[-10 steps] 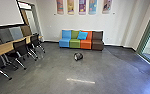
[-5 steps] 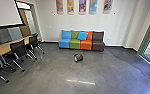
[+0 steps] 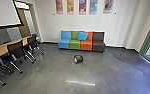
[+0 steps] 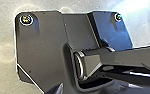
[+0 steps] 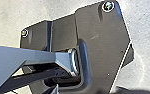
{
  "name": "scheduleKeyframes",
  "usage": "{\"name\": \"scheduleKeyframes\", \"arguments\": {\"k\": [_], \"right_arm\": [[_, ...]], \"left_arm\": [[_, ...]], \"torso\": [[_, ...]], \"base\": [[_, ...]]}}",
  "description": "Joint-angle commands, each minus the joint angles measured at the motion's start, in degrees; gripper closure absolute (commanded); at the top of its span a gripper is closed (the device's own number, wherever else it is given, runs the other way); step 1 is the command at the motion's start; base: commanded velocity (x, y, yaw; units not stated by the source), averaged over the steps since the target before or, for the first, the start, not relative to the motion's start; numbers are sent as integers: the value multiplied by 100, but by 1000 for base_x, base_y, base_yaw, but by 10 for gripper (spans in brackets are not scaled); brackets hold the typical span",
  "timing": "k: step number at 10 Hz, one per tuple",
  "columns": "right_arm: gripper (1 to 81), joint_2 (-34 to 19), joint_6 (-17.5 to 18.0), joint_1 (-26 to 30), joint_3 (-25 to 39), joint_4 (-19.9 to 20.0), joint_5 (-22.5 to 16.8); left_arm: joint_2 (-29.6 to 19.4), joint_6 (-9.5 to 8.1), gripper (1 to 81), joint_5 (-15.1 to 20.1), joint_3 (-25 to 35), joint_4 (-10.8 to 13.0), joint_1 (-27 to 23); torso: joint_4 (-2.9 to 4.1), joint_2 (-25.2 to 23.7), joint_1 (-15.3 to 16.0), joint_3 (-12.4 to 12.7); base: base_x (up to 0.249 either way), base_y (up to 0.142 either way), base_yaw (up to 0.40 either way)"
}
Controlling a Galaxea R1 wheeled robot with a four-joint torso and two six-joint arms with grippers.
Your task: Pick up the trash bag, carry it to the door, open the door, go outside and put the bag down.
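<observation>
A dark, rounded bundle with a paler patch, which looks like the trash bag [image 3: 78, 59], lies on the grey floor ahead, near the middle of the head view. It is in front of the sofa and apart from it, with nothing touching it. At the right edge stands glazing in a green frame [image 3: 149, 37]; whether it is a door I cannot tell.
Beyond the bag, a multicoloured sofa [image 3: 74, 44] with a blue cushion [image 3: 82, 36] stands by the wall. Black chairs [image 3: 16, 51] on metal legs line a wooden table [image 3: 1, 50] at the left. Behind them is a doorway [image 3: 28, 22].
The head camera's view has shifted as the robot moves forward; the table and chairs now sit farther left in it, and the bag appears slightly lower.
</observation>
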Motion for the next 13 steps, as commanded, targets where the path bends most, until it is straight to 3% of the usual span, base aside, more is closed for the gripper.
{"name": "scheduleKeyframes", "arguments": {"k": [1, 13], "right_arm": [[10, 9, -20, 96, 17, -58, -298], [10, 27, -20, 104, -1, -58, -290]], "left_arm": [[-13, 26, 10, 303, 27, 21, -161], [-22, 26, 10, 303, 27, -5, -169]], "torso": [[0, 0, 0, 0], [0, 0, -2, 0]], "base": [[171, 0, 0], [171, 0, 0]]}}
